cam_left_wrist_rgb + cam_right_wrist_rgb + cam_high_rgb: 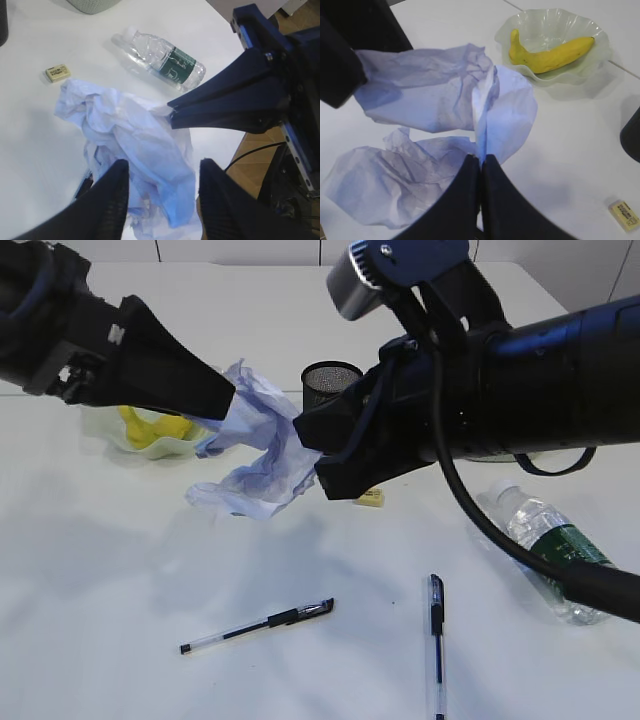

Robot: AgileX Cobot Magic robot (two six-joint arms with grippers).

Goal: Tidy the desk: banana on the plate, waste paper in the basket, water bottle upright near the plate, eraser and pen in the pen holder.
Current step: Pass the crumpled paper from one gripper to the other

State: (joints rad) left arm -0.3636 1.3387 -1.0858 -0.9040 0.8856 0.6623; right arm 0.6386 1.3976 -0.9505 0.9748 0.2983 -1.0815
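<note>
Pens [258,625] on white desk [100,570].

You've got a large plain white tabletop [90,570] filling nearly every view, with a thin seam [625,68] running across it. Lighting is soft and diffuse: only faint, blurry grey shadows fall on the surface and there's no hard glare. Behind the far edge, pale wall panels [250,250] are split by dark vertical joints. Past the table's edge in the left wrist view you can see brown wood-look floor [255,167] with a thin black cable [252,149] lying across it.
</note>
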